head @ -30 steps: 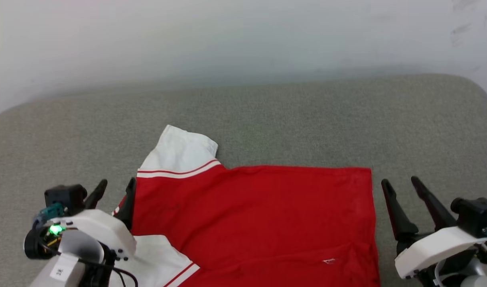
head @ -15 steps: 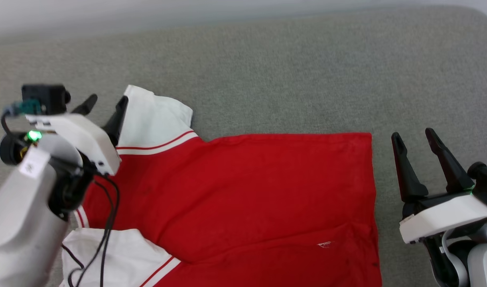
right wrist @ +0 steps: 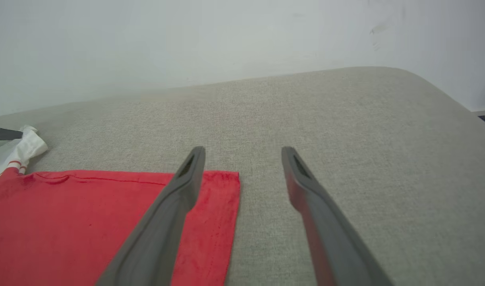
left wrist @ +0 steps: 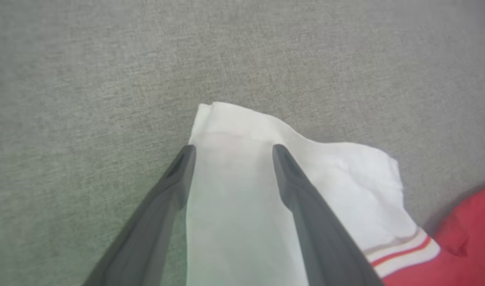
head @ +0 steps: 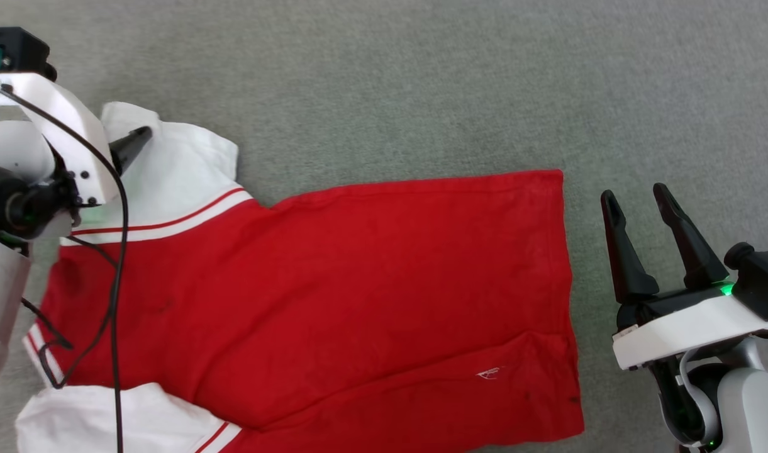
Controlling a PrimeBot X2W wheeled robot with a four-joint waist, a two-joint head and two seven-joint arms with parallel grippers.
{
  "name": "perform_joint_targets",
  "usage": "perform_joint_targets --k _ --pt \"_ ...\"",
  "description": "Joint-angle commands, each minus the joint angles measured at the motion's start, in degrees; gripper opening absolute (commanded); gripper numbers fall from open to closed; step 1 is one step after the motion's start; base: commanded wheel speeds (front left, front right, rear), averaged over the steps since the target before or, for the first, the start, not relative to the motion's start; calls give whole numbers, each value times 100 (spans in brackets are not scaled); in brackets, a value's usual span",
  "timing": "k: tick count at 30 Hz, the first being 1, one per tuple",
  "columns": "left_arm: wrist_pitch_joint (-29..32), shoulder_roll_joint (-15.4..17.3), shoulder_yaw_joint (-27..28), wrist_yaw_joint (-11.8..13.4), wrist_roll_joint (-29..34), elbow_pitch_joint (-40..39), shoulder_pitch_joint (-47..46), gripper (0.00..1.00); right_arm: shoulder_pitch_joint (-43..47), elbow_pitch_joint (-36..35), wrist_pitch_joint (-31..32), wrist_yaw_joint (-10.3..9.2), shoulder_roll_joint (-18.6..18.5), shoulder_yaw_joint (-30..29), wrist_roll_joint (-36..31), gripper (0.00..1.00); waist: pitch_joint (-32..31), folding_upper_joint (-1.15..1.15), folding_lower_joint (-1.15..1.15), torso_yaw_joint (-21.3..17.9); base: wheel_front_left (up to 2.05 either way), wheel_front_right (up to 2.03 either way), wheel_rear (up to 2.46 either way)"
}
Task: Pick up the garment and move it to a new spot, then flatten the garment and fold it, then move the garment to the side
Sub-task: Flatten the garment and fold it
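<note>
- Left pincer (left wrist: 232,153): shown spread with nothing gripped, poised over the far white sleeve (left wrist: 345,178); contact cannot be told.
- Right pincer (head: 635,196): shown spread with nothing gripped, held just beside the garment's hem edge.
- Garment (head: 333,283): laid flat, plain red face up, on the grey cloth-covered desk (head: 421,82); a second white sleeve (head: 107,418) is seen at the near left.
</note>
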Motion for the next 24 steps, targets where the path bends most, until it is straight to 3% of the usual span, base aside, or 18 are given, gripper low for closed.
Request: perform_joint_targets --k 1,6,7,9,18,24 --pt "167 47 -43 20 -13 109 -92 100 -95 44 -52 -3 34 13 29 100 135 0 -1 -115 0 0 0" --pt "899 51 -267 84 -83 435 -68 100 -133 154 -126 -3 62 7 102 100 244 0 -1 -185 0 0 0" --pt "1049 39 -316 95 -111 469 -41 55 -148 174 -119 -3 66 -8 127 100 268 0 -1 -185 0 0 0" --pt "1269 2 -416 122 -117 504 2 0 -164 200 -95 -3 71 -11 171 100 307 0 -1 -179 0 0 0" --pt "940 -81 -479 118 77 492 -173 0 -437 401 292 -3 -204 67 773 100 369 0 -1 -106 0 0 0" --pt "507 -84 -365 31 121 286 -384 0 -857 859 1500 -3 -900 187 1391 100 139 0 -1 55 0 0 0"
